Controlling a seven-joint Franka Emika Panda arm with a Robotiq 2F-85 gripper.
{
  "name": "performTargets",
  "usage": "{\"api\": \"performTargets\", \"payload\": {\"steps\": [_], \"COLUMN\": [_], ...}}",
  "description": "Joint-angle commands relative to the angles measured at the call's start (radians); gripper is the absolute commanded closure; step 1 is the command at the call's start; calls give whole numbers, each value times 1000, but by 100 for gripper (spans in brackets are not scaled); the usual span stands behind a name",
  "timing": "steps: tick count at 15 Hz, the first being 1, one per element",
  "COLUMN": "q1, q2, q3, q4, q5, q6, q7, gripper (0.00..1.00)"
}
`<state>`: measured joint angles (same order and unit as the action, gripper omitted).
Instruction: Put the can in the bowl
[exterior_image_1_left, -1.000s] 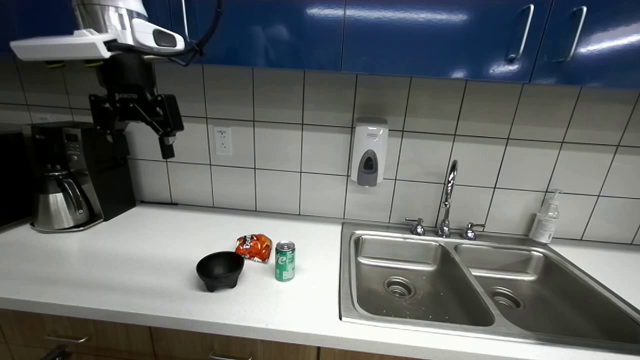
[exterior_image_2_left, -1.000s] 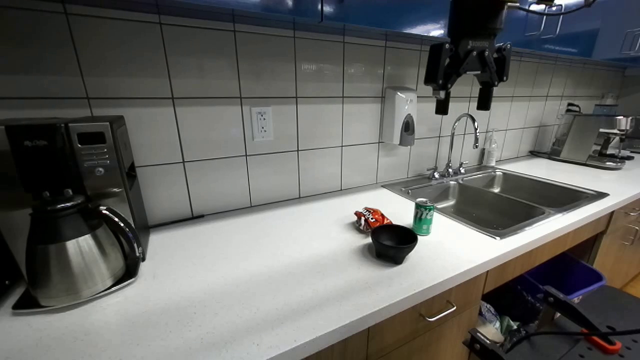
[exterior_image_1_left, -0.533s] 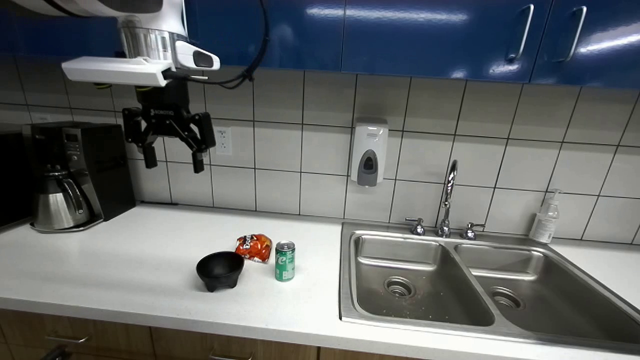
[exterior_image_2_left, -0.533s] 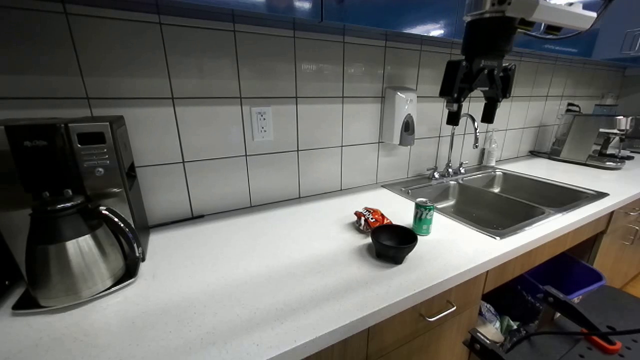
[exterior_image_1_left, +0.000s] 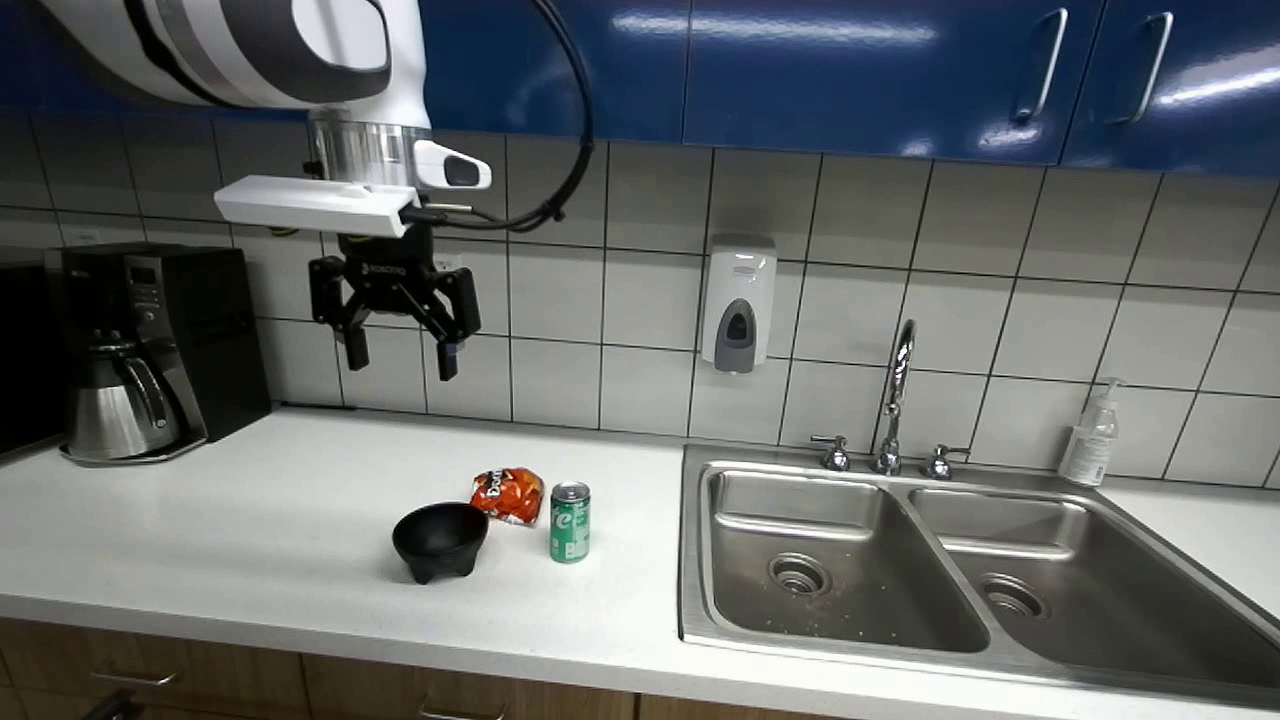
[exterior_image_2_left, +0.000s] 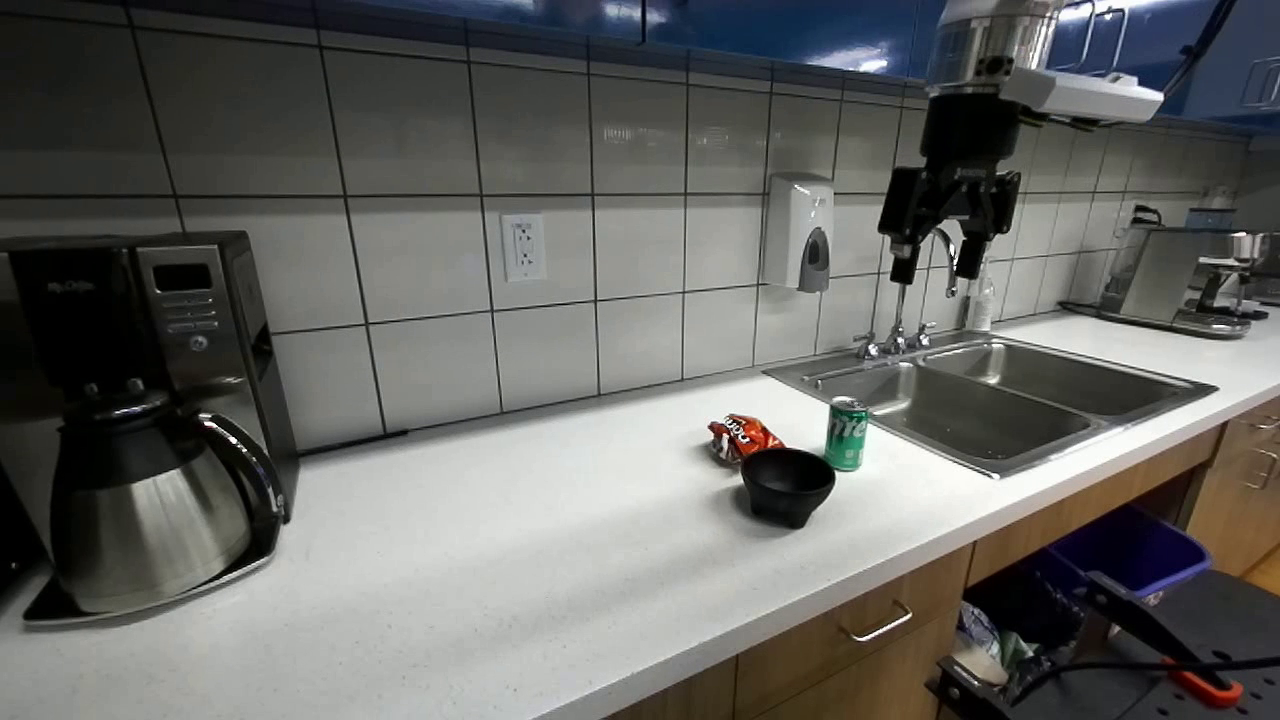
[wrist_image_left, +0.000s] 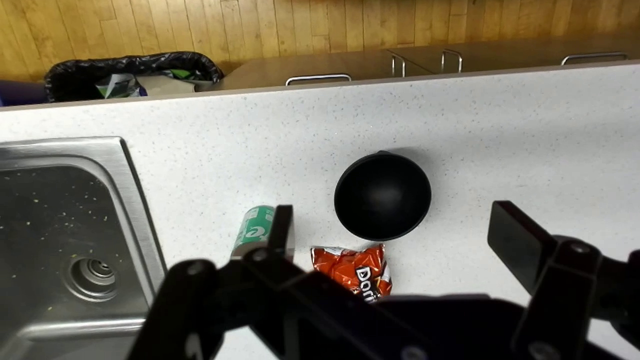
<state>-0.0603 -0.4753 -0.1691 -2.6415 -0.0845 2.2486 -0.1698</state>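
Note:
The green can (exterior_image_1_left: 570, 525) with a silvery top stands upright on the white counter. It also shows in an exterior view (exterior_image_2_left: 846, 437) and, partly hidden behind a gripper finger, in the wrist view (wrist_image_left: 254, 225). The black bowl (exterior_image_1_left: 440, 548) sits empty beside it, seen also in an exterior view (exterior_image_2_left: 788, 498) and in the wrist view (wrist_image_left: 383, 197). My gripper (exterior_image_1_left: 402, 358) is open and empty, high above the counter and pointing down. It shows too in an exterior view (exterior_image_2_left: 936, 266) and in the wrist view (wrist_image_left: 392, 222), its fingers wide apart.
A red-orange snack packet (exterior_image_1_left: 508, 496) lies between the bowl and the can, towards the wall. A steel double sink (exterior_image_1_left: 840, 560) lies beyond the can. A coffee maker (exterior_image_2_left: 170, 420) stands at the counter's other end. A soap dispenser (exterior_image_1_left: 738, 305) hangs on the tiled wall.
The arm and open gripper have moved right and down in an exterior view, from beside the coffee maker towards above the bowl. The can, bowl and packet have not moved.

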Motion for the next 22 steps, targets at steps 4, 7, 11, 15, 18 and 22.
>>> {"api": "performTargets", "payload": {"steps": [4,7,11,15,18,22], "q1": [-44,-51,-55,-61,-71,-88], "q2": [153,225,325,426,502,608], "q3": [-13,-21,-33,-39,-36,-24], "q4": [28,43,84,140,189,265], "q5": [-13,-7,5,23,42,106], "q6": [145,208,261,289,301,304], "q7": [-29,-30,-38,-49,-58,-101], "gripper": [0,0,0,0,0,0]}}
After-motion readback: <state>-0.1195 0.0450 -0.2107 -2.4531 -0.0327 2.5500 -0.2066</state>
